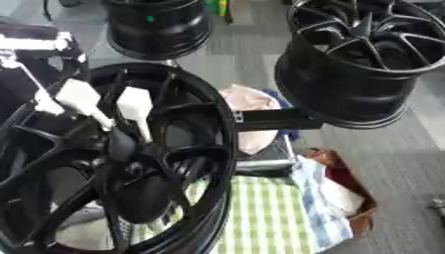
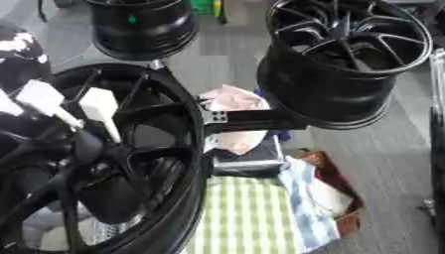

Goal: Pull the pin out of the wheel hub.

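Left hand (image 1: 96, 101), white-tipped fingers straight and apart, reaching into nearest wheel hub (image 1: 130, 168) from upper left. Pin hard to make out among dark spokes below fingertips. Hub cut off at lower left. Right hand out of view.

Wheel hub (image 1: 187, 149): a glossy black multi-spoke rim, standing tilted with its open face toward the camera, filling the view from 7 to 10 o'clock. Its spokes converge on a dark centre boss. No pin can be made out among the spokes at the centre.
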`<state>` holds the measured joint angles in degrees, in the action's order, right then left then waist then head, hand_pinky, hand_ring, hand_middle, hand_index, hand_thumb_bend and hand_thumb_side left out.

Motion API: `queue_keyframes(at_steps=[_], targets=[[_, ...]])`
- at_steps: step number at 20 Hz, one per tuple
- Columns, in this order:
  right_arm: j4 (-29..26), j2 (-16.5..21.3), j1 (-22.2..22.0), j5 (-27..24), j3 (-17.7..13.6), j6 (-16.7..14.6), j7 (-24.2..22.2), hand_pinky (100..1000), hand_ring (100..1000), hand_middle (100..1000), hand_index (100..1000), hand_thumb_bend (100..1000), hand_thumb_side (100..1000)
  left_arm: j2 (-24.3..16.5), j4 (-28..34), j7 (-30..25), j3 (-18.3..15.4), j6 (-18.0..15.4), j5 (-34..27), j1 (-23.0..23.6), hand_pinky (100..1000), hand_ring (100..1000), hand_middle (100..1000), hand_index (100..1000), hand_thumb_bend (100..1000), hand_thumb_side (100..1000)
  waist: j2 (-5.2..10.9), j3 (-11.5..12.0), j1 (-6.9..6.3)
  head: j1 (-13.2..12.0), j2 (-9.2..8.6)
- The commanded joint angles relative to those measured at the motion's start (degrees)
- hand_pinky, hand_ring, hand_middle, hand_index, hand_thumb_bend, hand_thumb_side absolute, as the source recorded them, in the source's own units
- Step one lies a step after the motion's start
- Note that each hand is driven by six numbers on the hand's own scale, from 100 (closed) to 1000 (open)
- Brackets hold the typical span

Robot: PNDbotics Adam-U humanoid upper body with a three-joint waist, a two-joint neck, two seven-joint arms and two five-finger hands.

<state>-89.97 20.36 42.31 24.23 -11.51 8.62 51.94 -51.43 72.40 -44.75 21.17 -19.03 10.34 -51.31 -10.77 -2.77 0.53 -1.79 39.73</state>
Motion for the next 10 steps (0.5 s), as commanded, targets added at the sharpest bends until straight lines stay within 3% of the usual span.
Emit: queue_keyframes(at_steps=[1, 10], targets=[[-1.3, 0.8, 0.8, -0.3, -0.6, -0.1, 0.0, 733, 777, 689, 804, 100, 690, -2.4, 1.0, -5.6, -2.5, -5.4, -0.7, -1.9, 602, 430, 256, 396, 547, 100, 1.28, 0.0, 0.01, 0.2, -0.37], [-1.4, 1.2, 0.5, -0.2, -0.8, 0.0, 0.0, 733, 777, 689, 804, 100, 692, -4.8, -1.0, 0.0, -11.9, -0.6, -3.5, -3.7, 585, 414, 235, 386, 535, 100, 1.32, 0.5, -0.04, 1.0, -0.12]])
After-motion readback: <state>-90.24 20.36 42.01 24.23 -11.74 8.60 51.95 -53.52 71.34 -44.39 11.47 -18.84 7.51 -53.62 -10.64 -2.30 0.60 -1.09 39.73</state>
